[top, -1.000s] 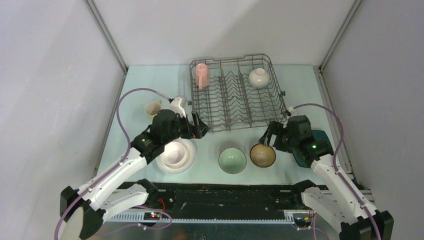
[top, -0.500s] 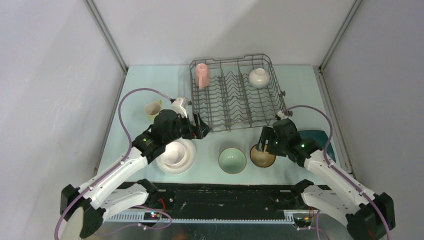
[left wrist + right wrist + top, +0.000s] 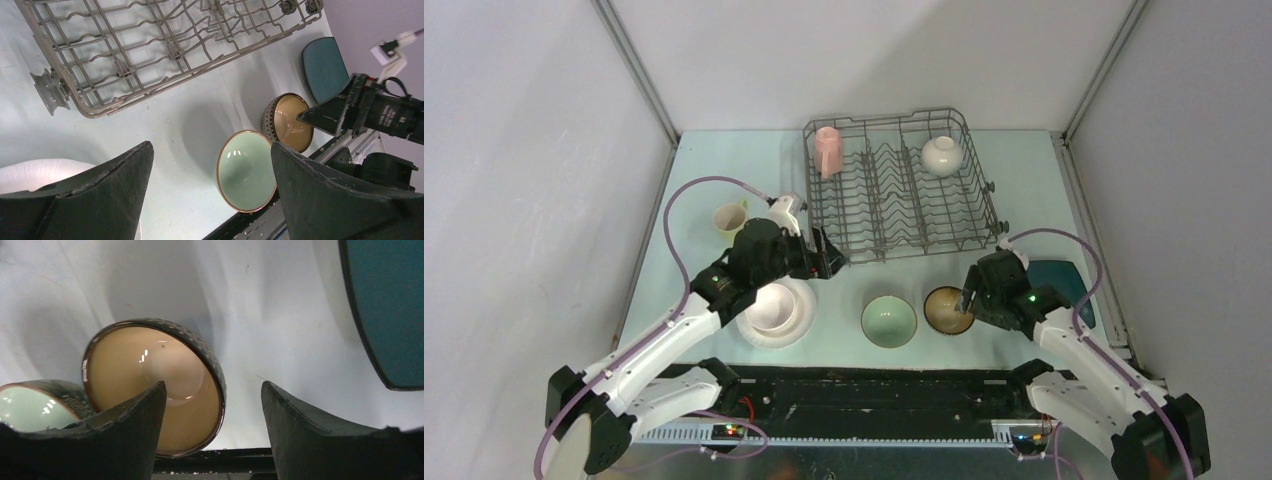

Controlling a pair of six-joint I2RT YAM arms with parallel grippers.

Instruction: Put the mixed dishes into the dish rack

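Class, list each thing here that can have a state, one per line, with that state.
Rack, partly loaded.
Pink mug, in rack.
White bowl, in rack.
Yellow-green mug, upright on table.
White plate, flat on table.
Pink bowl, on white plate.
Green bowl, upright on table.
Brown bowl, on table, ungripped.
Teal plate, flat on table.
Left gripper, open, empty.
Right gripper, open, straddling brown bowl's rim.

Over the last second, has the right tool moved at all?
Yes. The right tool has dropped away from the dish rack's front corner toward the near edge, now straddling the brown bowl's right rim.
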